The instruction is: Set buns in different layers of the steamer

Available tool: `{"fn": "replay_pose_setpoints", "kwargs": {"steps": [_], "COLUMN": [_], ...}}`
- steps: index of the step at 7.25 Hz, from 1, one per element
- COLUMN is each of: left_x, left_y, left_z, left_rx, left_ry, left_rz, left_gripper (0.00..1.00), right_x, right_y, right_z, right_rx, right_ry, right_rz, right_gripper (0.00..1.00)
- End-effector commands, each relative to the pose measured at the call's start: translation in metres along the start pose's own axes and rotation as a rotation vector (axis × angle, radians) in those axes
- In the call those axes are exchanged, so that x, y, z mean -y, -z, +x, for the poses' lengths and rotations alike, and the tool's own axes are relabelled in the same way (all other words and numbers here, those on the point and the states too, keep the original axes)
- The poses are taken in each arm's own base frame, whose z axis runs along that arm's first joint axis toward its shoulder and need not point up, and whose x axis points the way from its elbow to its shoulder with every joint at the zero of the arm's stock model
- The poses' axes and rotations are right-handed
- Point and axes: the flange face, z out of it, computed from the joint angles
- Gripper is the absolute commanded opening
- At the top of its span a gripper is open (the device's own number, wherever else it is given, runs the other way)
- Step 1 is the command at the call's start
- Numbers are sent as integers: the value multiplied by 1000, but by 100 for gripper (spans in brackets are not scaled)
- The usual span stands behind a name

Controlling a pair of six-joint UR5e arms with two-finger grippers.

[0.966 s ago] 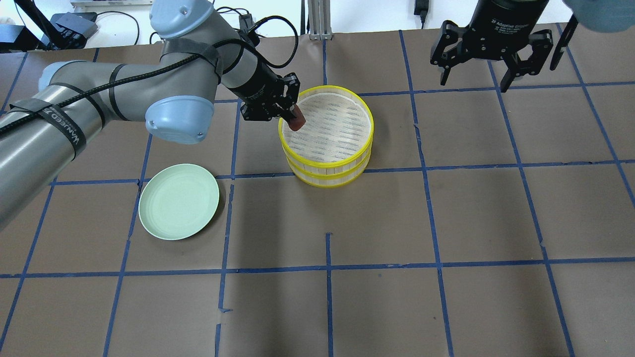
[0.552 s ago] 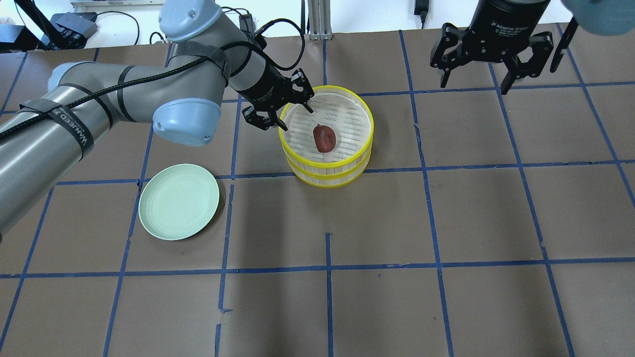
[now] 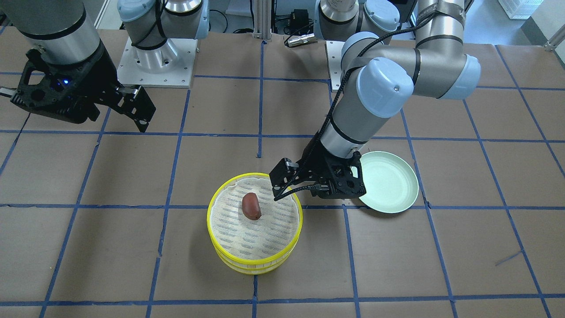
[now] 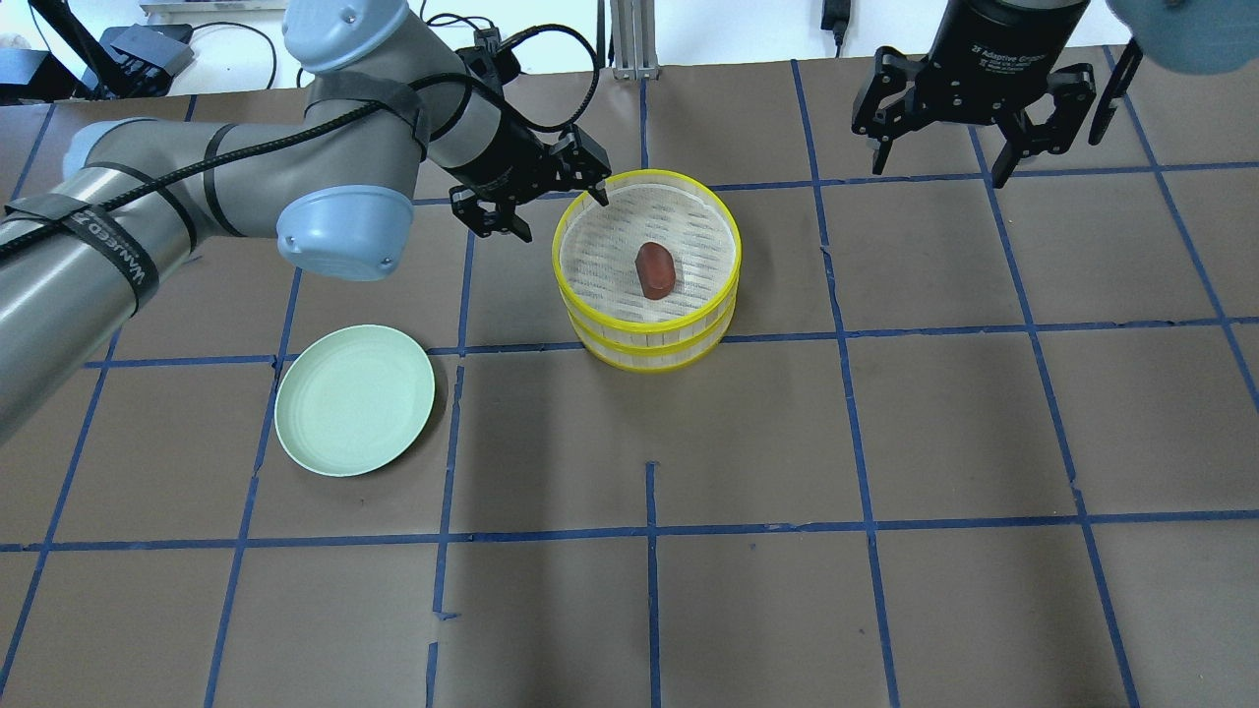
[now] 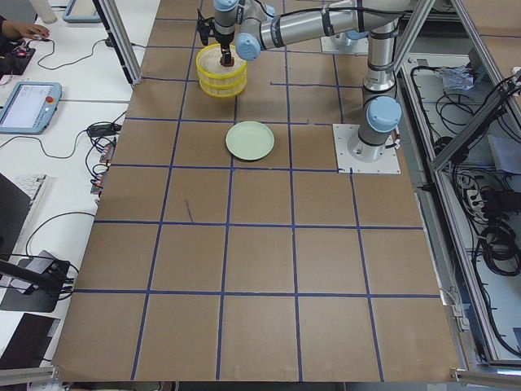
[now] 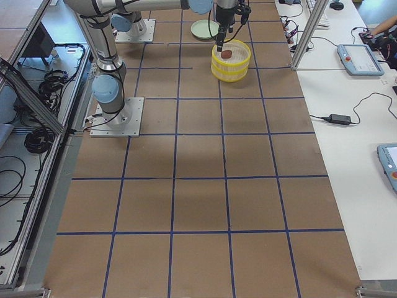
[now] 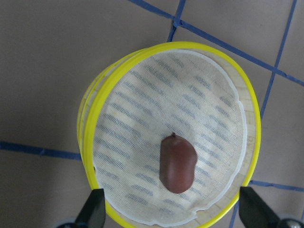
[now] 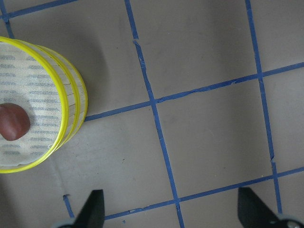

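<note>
The dark reddish-brown bun (image 4: 655, 269) lies loose on the white mesh of the top steamer layer (image 4: 649, 323), which is stacked on the lower layer (image 4: 651, 360). The bun also shows in the front view (image 3: 251, 206) and the left wrist view (image 7: 177, 164). My left gripper (image 4: 558, 214) is open and empty. It hovers at the stack's left rim, apart from the bun. My right gripper (image 4: 939, 167) is open and empty, high at the back right. The white bun is not in view.
An empty pale green plate (image 4: 354, 400) lies on the brown paper table, left of the steamer stack and nearer the robot bases. Blue tape lines grid the table. The robot bases and cables are at the back edge.
My left gripper opened and let go of the reddish-brown bun into the top layer, then drew back to the rim's left. The bun rolled toward the mesh's middle. The right arm stayed still.
</note>
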Motion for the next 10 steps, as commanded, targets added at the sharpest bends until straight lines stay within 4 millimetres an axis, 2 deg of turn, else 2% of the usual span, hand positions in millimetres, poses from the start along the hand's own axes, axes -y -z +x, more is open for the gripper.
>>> {"fn": "replay_pose_setpoints", "kwargs": {"steps": [1, 2, 3, 5, 6, 10], "left_x": [22, 17, 8, -34, -50, -52], "left_y": [46, 67, 80, 142, 160, 162], "left_z": [-79, -106, -120, -105, -101, -99], "left_rx": [66, 133, 276, 329, 328, 320], "left_ry": [-142, -138, -184, -188, -184, -184], "left_rz": [-35, -87, -139, -154, -167, -165], "left_gripper": [100, 100, 100, 100, 100, 100], "right_x": [-1, -1, -1, -1, -1, -2], "right_y": [-5, -5, -5, -5, -5, -6], "right_z": [-1, 0, 0, 0, 0, -1], "right_rx": [0, 2, 1, 1, 1, 4], "right_ry": [-4, 6, 15, 37, 35, 37], "right_rz": [-8, -7, -6, -6, -6, -12], "right_gripper": [100, 100, 100, 100, 100, 100]}}
